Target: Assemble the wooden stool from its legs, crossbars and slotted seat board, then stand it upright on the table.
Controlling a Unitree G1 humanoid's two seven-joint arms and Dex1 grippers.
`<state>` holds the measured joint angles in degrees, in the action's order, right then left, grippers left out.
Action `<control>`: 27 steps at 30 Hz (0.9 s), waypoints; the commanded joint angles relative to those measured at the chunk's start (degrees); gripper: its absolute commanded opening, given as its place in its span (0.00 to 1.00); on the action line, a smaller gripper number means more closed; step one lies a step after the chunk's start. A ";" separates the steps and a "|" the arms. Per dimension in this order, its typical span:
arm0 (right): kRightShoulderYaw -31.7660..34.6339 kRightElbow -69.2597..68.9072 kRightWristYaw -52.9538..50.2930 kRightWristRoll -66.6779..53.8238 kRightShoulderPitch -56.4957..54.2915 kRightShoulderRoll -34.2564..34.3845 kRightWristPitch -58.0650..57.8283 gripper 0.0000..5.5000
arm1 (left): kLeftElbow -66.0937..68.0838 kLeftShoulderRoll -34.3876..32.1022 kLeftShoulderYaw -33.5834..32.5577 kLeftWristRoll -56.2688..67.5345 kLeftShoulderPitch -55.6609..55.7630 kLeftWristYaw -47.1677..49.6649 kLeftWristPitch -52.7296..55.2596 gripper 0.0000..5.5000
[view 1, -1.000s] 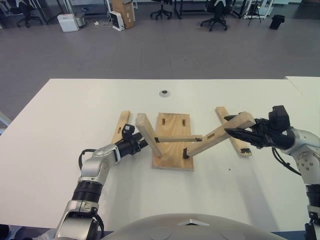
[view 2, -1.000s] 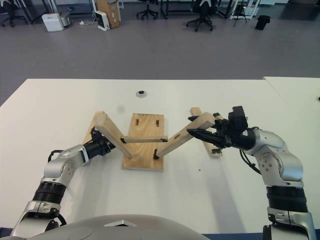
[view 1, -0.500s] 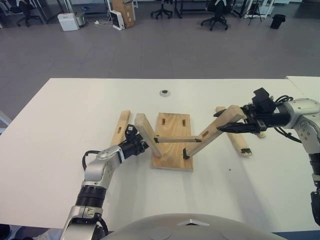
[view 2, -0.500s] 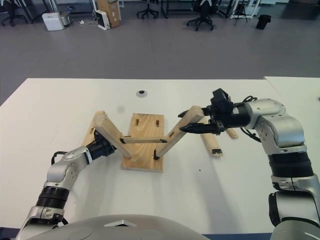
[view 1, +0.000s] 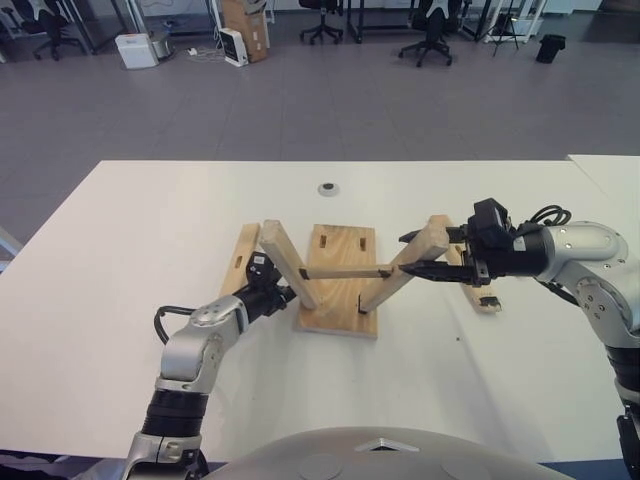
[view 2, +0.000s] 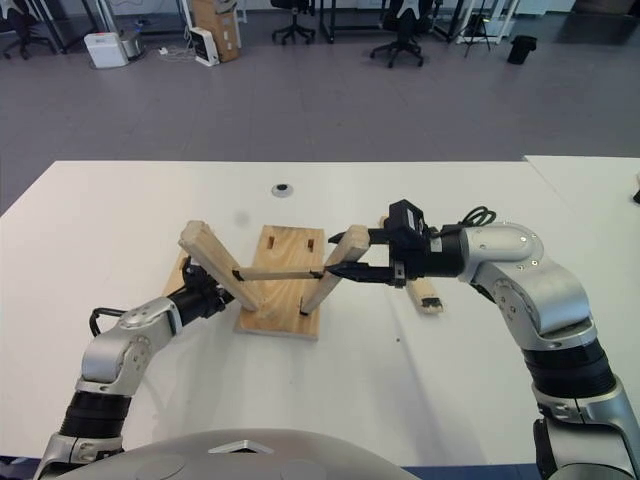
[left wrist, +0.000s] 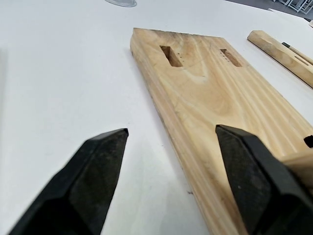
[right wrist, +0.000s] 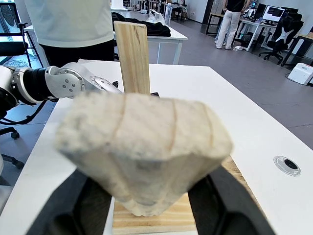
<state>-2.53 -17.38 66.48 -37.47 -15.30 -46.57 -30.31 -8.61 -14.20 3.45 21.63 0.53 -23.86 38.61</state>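
Tabletop centre carries the slotted seat board lying flat, with a leaning frame on it: left leg and right leg joined by one crossbar. Beside the board, toward those edges, the left spare leg and right spare leg lie loose, so most joining and the uprighting look undone. Around the right leg's top the right gripper is clamped; the left gripper is spread, empty, by the left leg's foot.
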 commanded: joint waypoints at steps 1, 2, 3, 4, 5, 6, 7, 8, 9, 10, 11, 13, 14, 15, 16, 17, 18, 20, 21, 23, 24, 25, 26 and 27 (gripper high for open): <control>-12.61 5.58 -2.52 12.38 5.19 -0.71 -1.70 0.38 | -1.09 2.07 4.28 0.55 0.02 -1.65 1.14 0.60; -14.53 6.51 -2.75 14.03 6.08 -0.88 -0.91 0.38 | -0.98 2.17 4.52 0.47 0.02 -1.60 1.07 0.60; -15.98 7.17 -3.32 15.19 6.72 -0.91 -0.55 0.38 | -0.85 2.25 4.70 0.41 0.10 -1.58 1.00 0.60; -16.90 7.41 -3.84 15.78 7.17 -0.84 -0.30 0.38 | -0.56 2.34 4.86 0.29 0.31 -1.59 0.86 0.60; -17.37 7.37 -4.24 15.82 7.31 -0.75 -0.21 0.38 | -0.33 2.36 4.96 0.18 0.50 -1.63 0.70 0.60; -17.64 7.04 -4.37 15.58 7.45 -0.68 0.03 0.38 | -0.10 2.40 5.07 0.06 0.73 -1.63 0.55 0.60; -18.10 6.47 -4.44 15.67 7.56 -0.61 0.59 0.38 | 0.17 2.54 5.33 -0.07 1.05 -1.61 0.39 0.60; -18.22 5.91 -5.12 15.04 7.60 -0.31 -0.19 0.38 | 0.35 2.66 5.59 -0.20 1.29 -1.60 0.25 0.60; -18.83 4.49 -6.49 16.16 7.82 -0.68 -0.36 0.38 | 0.54 2.81 5.86 -0.31 1.52 -1.62 0.14 0.60; -19.41 3.13 -7.87 15.77 7.84 -1.08 -3.13 0.38 | 0.74 2.94 6.05 -0.42 1.71 -1.71 0.04 0.60; -19.34 2.43 -7.82 14.26 7.31 -1.80 -5.63 0.38 | 0.91 3.15 6.11 -0.70 1.78 -1.83 -0.14 0.60; -17.78 3.10 -6.83 11.21 6.48 -2.49 -6.72 0.38 | 1.38 3.68 6.16 -1.37 1.97 -1.95 -0.68 0.60; -17.30 3.88 -6.59 11.06 6.04 -2.82 -6.12 0.44 | 1.64 3.97 6.26 -1.64 2.13 -1.92 -0.99 0.60; -16.74 4.76 -6.96 11.44 5.62 -2.84 -5.13 0.46 | 1.89 4.27 6.46 -1.82 2.35 -1.91 -1.28 0.60; -16.37 5.35 -7.06 11.86 5.21 -2.92 -4.40 0.48 | 2.07 4.48 6.71 -1.93 2.53 -1.88 -1.50 0.60; -15.59 6.35 -7.49 12.28 4.61 -2.84 -3.53 0.51 | 2.25 4.68 7.01 -2.10 2.70 -1.92 -1.74 0.60; -14.45 7.56 -7.81 12.37 3.78 -2.91 -2.92 0.55 | 2.28 4.85 7.26 -2.25 2.77 -1.94 -1.90 0.60; -11.13 10.02 -7.66 10.81 1.58 -3.77 -2.99 0.55 | 2.14 5.10 7.53 -2.61 2.71 -2.05 -2.09 0.60; -9.21 10.75 -7.21 9.79 0.47 -4.21 -3.40 0.55 | 2.01 5.19 7.59 -2.75 2.65 -2.06 -2.13 0.60; -4.68 12.27 -4.91 7.74 -2.14 -4.96 -3.76 0.55 | 1.73 5.59 7.75 -3.00 2.63 -1.91 -2.13 0.60; -2.27 12.74 -3.40 6.37 -3.43 -5.44 -3.74 0.55 | 1.64 5.88 7.87 -3.10 2.72 -1.76 -2.11 0.60; 0.28 12.69 -1.93 4.55 -5.00 -6.20 -4.55 0.55 | 1.50 6.23 8.02 -3.15 2.81 -1.59 -2.05 0.60; 2.68 12.26 -0.73 2.85 -6.31 -7.16 -5.64 0.55 | 1.42 6.59 8.21 -3.23 2.94 -1.48 -1.97 0.60; 4.49 11.65 0.17 1.71 -7.11 -8.33 -6.91 0.55 | 1.43 6.87 8.38 -3.31 3.10 -1.49 -1.91 0.60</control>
<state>-1.63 -4.21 64.58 -32.73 -19.12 -53.05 -35.56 -6.47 -7.99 11.09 18.16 2.88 -25.51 36.43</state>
